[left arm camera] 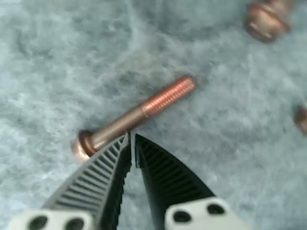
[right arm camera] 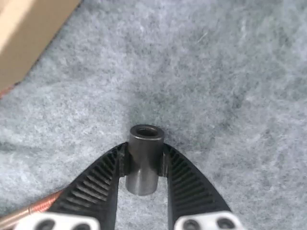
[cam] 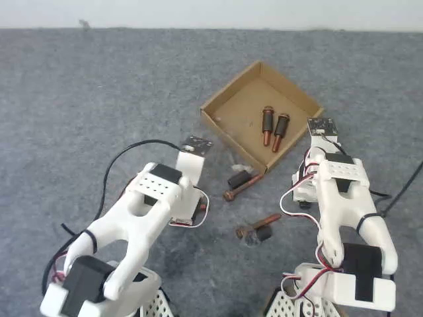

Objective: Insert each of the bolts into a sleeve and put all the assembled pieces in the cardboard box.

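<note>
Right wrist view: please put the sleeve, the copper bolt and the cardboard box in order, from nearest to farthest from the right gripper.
1. The black sleeve: clamped between the fingers of the right gripper.
2. The copper bolt: lying on the carpet, close beside the gripper.
3. The cardboard box: farthest, across a stretch of carpet ahead.

Lighting: bright, even, diffuse. A soft shadow is cast on the surface (right arm camera: pixel 230 72) behind the sleeve (right arm camera: pixel 144 163).

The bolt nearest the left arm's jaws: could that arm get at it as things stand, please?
Probably yes: the bolt lies bare on the carpet at its jaws' tips, nothing between; the shut jaws must open first.
</note>
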You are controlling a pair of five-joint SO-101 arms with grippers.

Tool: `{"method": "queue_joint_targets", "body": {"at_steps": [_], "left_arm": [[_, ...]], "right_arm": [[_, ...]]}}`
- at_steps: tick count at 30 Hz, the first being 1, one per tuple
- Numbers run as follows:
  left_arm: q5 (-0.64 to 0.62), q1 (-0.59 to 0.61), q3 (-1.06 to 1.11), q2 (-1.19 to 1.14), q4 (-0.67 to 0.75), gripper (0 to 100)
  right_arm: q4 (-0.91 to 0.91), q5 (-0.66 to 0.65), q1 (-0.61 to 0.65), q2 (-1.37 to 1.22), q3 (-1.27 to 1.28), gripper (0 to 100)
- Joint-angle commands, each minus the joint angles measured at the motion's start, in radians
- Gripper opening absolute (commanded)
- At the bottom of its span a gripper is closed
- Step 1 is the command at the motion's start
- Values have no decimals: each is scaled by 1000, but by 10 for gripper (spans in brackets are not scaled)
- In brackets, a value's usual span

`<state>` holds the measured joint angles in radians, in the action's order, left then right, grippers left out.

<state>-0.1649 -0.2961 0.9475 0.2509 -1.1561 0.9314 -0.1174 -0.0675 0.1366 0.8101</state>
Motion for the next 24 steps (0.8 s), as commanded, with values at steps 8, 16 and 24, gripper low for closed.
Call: {"method": "queue_joint_targets", "body": {"at_steps": [8,16,24], "left_arm": [[-57,95,-21,-121,135,11],[-61,187,-84,-60,187,11],[-232,267,-93,-107,324,11]], "right_arm": [[-8,2,-5,10,-51,7],[-8,2,-5,10,-51,7],[-7,2,-5,10,-49,7]]}}
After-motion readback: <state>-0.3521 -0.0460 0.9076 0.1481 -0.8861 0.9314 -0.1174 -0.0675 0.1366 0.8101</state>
